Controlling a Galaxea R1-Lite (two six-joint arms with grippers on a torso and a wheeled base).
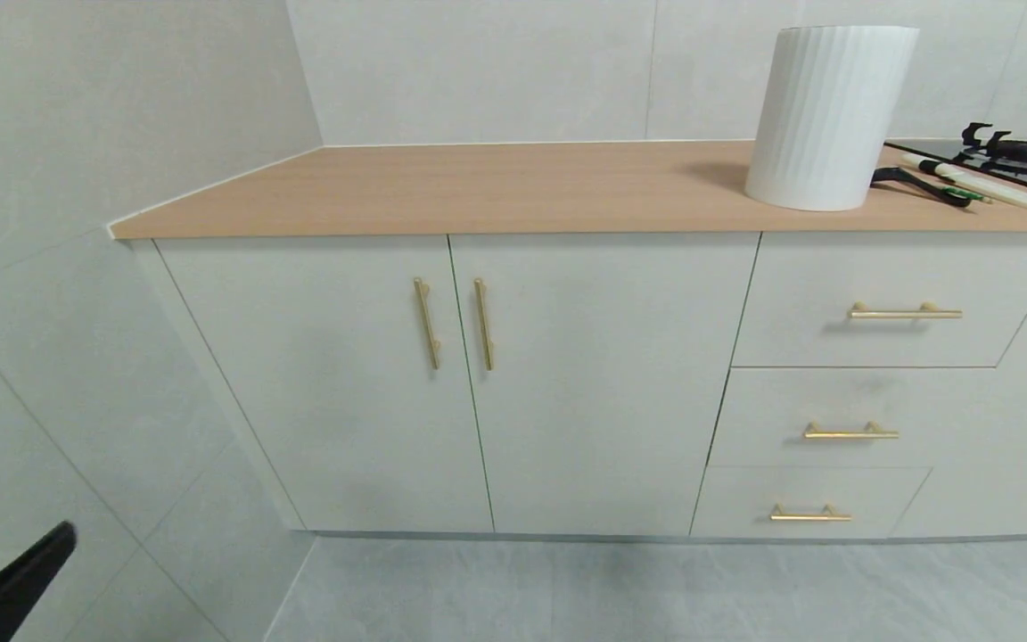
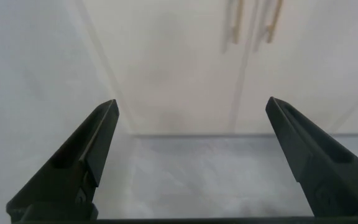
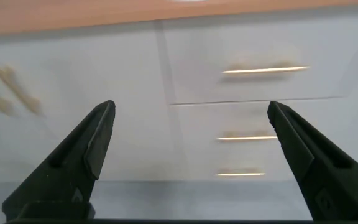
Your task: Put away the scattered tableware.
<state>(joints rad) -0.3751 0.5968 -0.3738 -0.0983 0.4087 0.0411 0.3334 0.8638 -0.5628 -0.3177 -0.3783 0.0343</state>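
Note:
Several utensils lie on the wooden countertop (image 1: 478,187) at the far right: a black-handled one (image 1: 919,185) and a cream-handled one (image 1: 977,183). Just left of them stands a tall white ribbed container (image 1: 825,116). My left gripper (image 2: 191,102) hangs low near the floor, open and holding nothing, facing the foot of the double cabinet doors (image 2: 185,56). At drawer height, my right gripper (image 3: 190,106) is also open with nothing in it, facing the stack of drawers (image 3: 260,50). Both grippers are well below the countertop and far from the utensils.
A black stove (image 1: 1026,153) sits at the counter's far right end. The cabinet has two doors with vertical gold handles (image 1: 455,323) and three drawers with horizontal gold handles (image 1: 904,312). Tiled wall closes off the left side. Grey floor lies in front.

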